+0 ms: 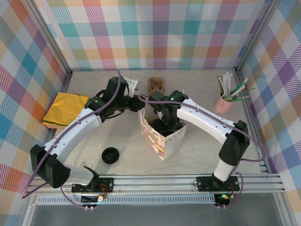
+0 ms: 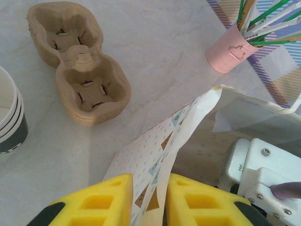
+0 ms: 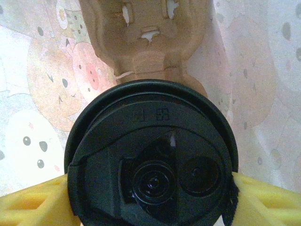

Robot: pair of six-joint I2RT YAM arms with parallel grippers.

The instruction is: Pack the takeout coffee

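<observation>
The coffee cup (image 3: 150, 155) is inside the paper bag (image 1: 162, 141). From the right wrist we look straight down on its round black lid. The right claw (image 3: 151, 200) is pinching the cup, with a yellow finger (image 3: 33, 202) pressed against each side just under the lid's rim. Under the cup, on the bag's floor, lies a brown cardboard cup tray (image 3: 146, 42). One of its pockets shows beyond the lid, and we cannot tell whether the cup is seated in the near pocket or hangs above it. The bag's inner walls, printed with pale cartoon faces, close in on both sides.

From above, the bag stands upright and open near the middle of the table (image 1: 202, 150), with the right arm reaching down into its mouth. The left claw (image 2: 148, 197) is at the bag's rim. The patterned paper edge runs up between its two yellow fingers, but we cannot tell whether they are pinching it or only standing close around it.

Beyond the bag a second cardboard tray (image 2: 80, 66) lies empty on the table, and a stack of white cups (image 2: 9, 117) stands beside it. A pink cup of sticks (image 1: 225, 101) stands at the far right. A loose black lid (image 1: 110, 155) lies near the left arm's base, and a yellow cloth (image 1: 66, 108) lies at the left edge.
</observation>
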